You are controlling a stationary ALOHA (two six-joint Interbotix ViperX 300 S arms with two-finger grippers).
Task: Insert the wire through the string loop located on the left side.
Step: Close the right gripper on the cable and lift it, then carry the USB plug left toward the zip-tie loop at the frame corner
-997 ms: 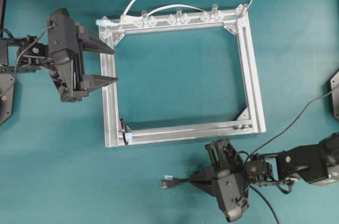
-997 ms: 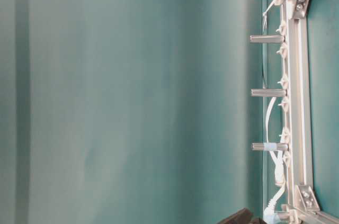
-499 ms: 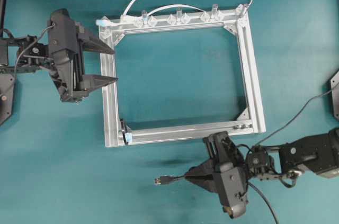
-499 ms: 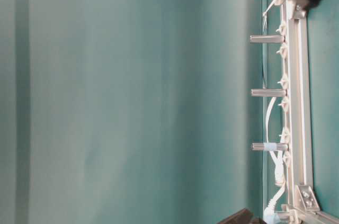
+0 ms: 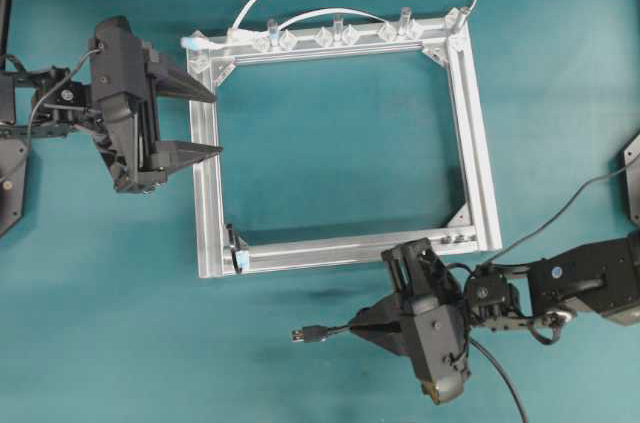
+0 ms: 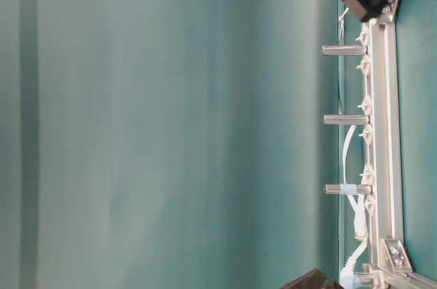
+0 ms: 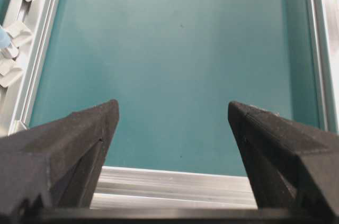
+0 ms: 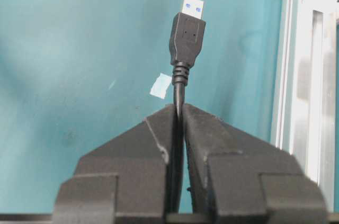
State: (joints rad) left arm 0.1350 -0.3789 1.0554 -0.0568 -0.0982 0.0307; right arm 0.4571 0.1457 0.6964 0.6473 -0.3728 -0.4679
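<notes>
A: Where was the wire [image 5: 318,332] at that moment?

B: Pinched in the right gripper [image 5: 362,326], down at about six o'clock of the overhead view, just outside the near rail of the aluminium frame [image 5: 470,133]. The two fingers were pressed together on the cable just behind the plug, and the plug stuck out toward nine o'clock. The wrist view showed the same: the wire [image 8: 186,38] rising between the closed fingers [image 8: 153,134], silver tip with blue inside pointing to twelve o'clock, a frame rail [image 8: 310,81] at three o'clock and a small pale scrap [image 8: 160,86] on the teal table beside the cable.

A: And the left gripper [image 5: 205,123]?

B: Spread wide, holding nothing, at nine o'clock of the overhead view, its fingertips over the frame's left rail. Its own camera looked between the two parted fingers [image 7: 74,144] across the table inside the frame [image 7: 175,179].

A: The string loop [image 5: 237,243]?

B: At the frame's seven-o'clock corner, a dark bit with a pale-blue tab, too small to make out clearly. The plug was well apart from it, toward four o'clock of it.
</notes>
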